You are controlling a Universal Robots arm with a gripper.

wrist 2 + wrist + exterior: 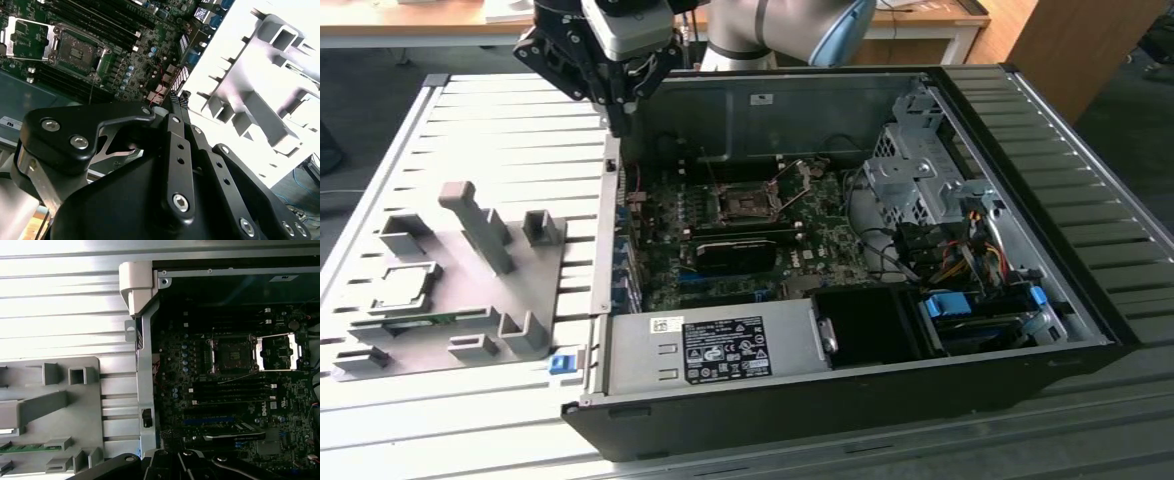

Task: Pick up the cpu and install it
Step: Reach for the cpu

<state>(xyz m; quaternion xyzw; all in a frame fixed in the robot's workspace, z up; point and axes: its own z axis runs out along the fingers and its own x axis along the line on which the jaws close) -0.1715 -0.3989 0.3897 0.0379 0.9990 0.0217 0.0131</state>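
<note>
i have the pincer (616, 126) hanging over the rim of the open computer case (761, 110), right above the wall that faces the grey fixture tray (460, 275). its fingers sit together, narrowing to a single point. in the second wrist view the pincer (175, 97) aims down at the line where the case wall meets the bare counter. the arm (774, 25) reaches in from behind the case.

the cpu (403, 286) lies flat in a shallow seat of the tray, silvery top up, on the exterior view's left. it is outside the case and well apart from the pincer. a green memory stick (416, 322) lies just beside it in the same tray, and i catch it again in the first wrist view (22, 447). upright grey posts stand around both parts.

inside the case, the socket (750, 205) sits near the middle of the motherboard (720, 265). in the first wrist view its load plate (280, 351) is swung open and lies beside the dark square frame of the socket (232, 354). the second wrist view shows that socket (77, 50) laid open in the same way. a power supply (714, 350) runs along the case's near wall in the exterior view. case and tray both rest on the slatted metal counter (494, 140).
</note>
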